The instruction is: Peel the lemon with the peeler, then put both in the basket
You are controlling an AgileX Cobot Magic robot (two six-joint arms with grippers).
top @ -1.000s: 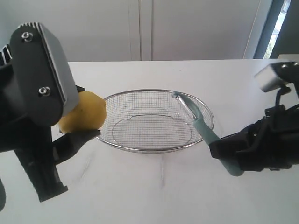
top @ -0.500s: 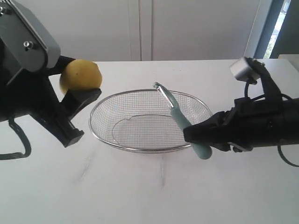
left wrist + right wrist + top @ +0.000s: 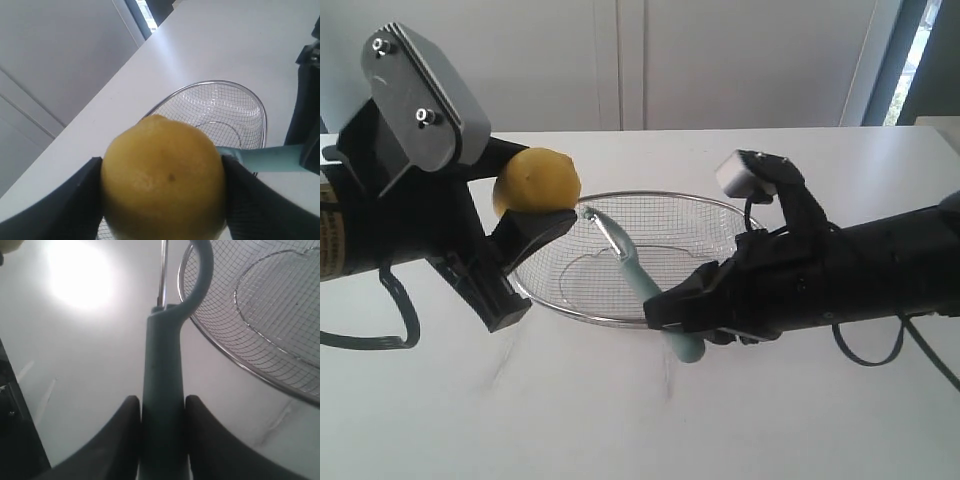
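Above the left end of the basket (image 3: 665,194), the left hand (image 3: 525,195) grips the lemon (image 3: 542,172) in the air. Its jaws stand fairly wide, and the two dark fingers (image 3: 75,200) press on opposite sides of the fruit. The right hand (image 3: 675,318) reaches across from the other side, closed on the peeler (image 3: 638,278). Its two black fingers (image 3: 122,435) pinch the pale teal handle low down, with a narrow gap that the handle fills. The peeler slants up over the mesh, its hooked head raised just beside the lemon's lower side. Whether the blade touches the skin cannot be told from any view.

In the left wrist view the lemon fills the middle and is cut off at its lower edge. It hides the peeler's head, so only a strip of teal handle shows past it. In the right wrist view the curved neck and a thin metal rod run out of the picture, so the blade end is not seen. In the exterior view the right hand covers part of the handle, and the butt sticks out below it.

The lemon is bright yellow and round-oval, with a small dark speck. The skin on the sides that show looks smooth and unbroken. The basket rests on the white worktop (image 3: 620,430), below both hands.
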